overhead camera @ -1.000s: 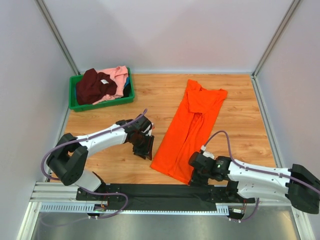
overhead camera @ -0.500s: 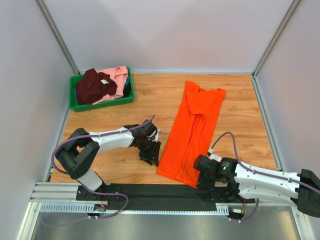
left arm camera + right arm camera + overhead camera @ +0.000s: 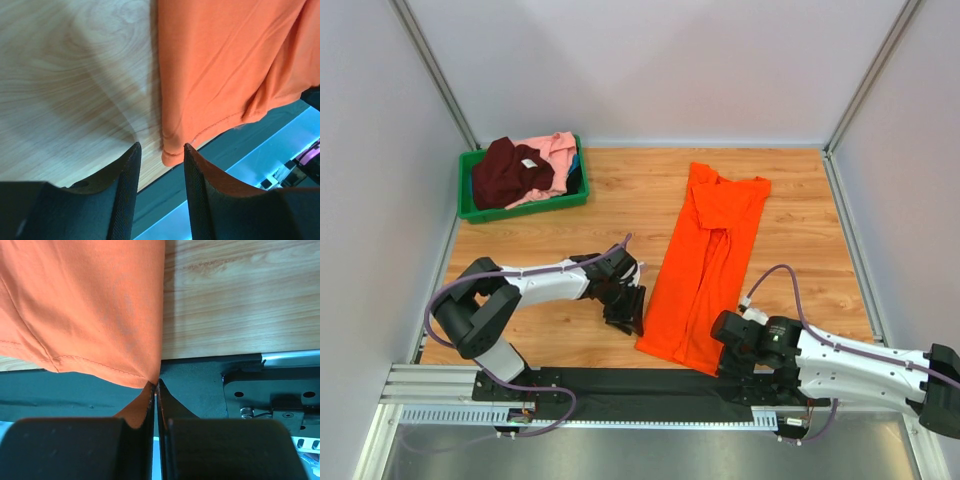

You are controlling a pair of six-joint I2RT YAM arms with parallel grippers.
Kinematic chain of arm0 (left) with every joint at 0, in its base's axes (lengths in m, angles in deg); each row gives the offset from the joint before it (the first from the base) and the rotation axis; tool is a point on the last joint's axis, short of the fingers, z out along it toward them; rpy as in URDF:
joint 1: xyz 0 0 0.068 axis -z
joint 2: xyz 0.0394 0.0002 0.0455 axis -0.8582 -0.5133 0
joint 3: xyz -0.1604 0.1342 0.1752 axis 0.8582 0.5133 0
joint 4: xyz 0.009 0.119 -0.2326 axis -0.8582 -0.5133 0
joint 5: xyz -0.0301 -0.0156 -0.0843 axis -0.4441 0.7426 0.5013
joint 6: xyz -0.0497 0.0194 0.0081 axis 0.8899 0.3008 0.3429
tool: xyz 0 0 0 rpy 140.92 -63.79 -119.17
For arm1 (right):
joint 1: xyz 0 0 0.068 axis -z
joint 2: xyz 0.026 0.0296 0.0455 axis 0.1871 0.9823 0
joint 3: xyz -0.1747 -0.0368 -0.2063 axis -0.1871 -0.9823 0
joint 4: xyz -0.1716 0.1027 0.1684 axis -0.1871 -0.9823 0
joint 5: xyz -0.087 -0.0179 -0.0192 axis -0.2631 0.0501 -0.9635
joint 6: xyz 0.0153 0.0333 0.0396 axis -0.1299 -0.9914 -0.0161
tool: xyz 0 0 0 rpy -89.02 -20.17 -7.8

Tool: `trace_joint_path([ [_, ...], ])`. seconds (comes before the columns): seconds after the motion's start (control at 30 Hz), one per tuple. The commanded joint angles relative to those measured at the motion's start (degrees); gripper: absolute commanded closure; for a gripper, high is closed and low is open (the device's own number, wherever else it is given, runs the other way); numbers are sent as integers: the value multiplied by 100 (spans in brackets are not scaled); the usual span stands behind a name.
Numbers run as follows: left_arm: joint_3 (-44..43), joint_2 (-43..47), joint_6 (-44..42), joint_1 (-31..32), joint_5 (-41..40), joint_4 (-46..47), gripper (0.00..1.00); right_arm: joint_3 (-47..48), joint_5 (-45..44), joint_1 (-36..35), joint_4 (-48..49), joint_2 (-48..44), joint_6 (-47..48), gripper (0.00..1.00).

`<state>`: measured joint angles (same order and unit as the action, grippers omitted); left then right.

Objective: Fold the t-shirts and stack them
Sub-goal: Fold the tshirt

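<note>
Wooden table [image 3: 800,200]: orange t-shirt [image 3: 705,260] lies flat on it, folded into long narrow strip, collar end far, hem near.

Green bin [image 3: 467,212]: far-left of orange t-shirt, well apart.

Maroon t-shirt [image 3: 505,172]: crumpled in bin, white label up. Pink t-shirt [image 3: 558,150] touches it, on side nearer orange t-shirt.

Left gripper [image 3: 161,150]: at orange t-shirt's near-left hem corner, jaws moderately parted, corner between them, not pinched.

Right gripper [image 3: 156,386]: at near-right hem corner, jaws squeezed together on cloth.
</note>
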<state>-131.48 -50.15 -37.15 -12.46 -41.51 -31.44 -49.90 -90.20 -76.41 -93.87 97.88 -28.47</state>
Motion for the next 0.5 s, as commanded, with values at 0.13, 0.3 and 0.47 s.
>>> trace_joint_path([
  [0.13, 163, -257, 425, 256, 237, 586, 59, 37, -172, -47, -177, -185, -238, 100],
  [0.3, 233, -250, 688, 309, 149, 498, 92, 2, -146, -47, -317, -229, -256, 100],
  [0.47, 356, 224, 1093, 415, -97, 261, 100, -6, -111, -47, -502, -238, -273, 100],
])
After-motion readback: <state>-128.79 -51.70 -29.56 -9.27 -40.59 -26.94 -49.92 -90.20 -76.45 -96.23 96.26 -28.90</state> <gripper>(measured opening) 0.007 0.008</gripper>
